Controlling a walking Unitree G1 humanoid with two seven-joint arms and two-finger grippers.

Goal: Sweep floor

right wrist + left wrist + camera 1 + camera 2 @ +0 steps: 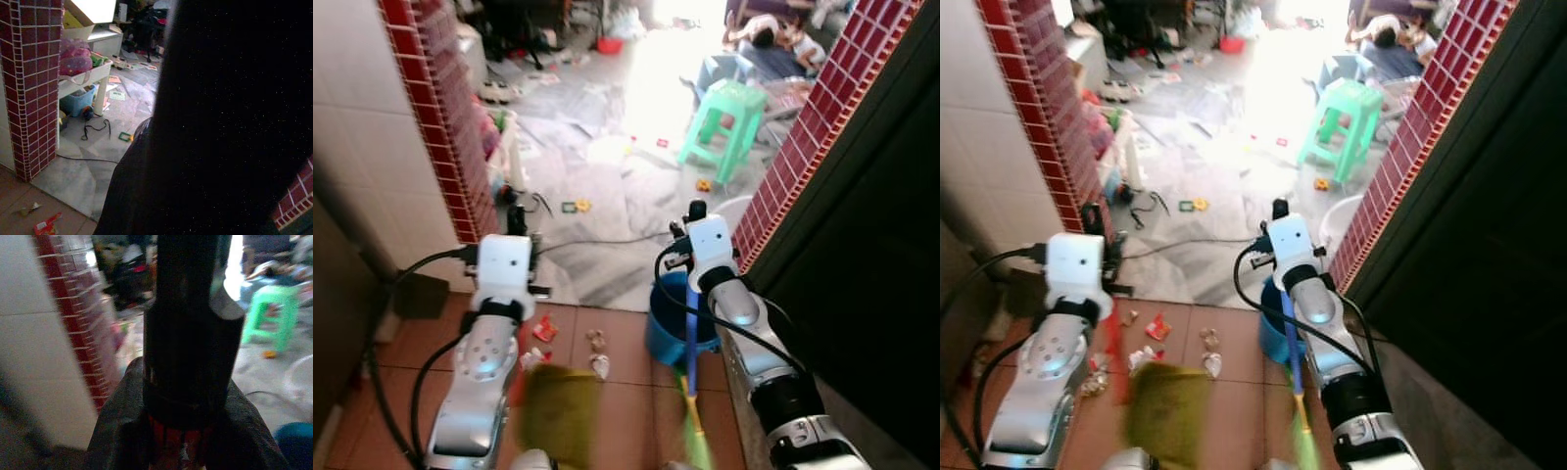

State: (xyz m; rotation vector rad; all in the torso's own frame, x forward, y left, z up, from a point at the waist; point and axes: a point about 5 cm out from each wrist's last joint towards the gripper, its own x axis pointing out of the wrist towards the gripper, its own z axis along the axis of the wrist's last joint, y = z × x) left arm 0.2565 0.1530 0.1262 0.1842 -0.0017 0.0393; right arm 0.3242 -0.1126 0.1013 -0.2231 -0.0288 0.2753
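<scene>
Blurred at the near edge, a yellow-green dustpan (556, 411) on a red handle hangs from the left gripper (524, 367), and a blue-and-green broom handle (691, 352) runs down from the right gripper (690, 294). Both pairs of jaws are closed on the handles. Scraps of litter (595, 351) lie on the brown tiles between the arms, with a red wrapper (544, 328) to their left and a blue bucket (668, 328) to their right. Sweeping seems to be under way; next, the broom should likely draw these scraps toward the dustpan.
</scene>
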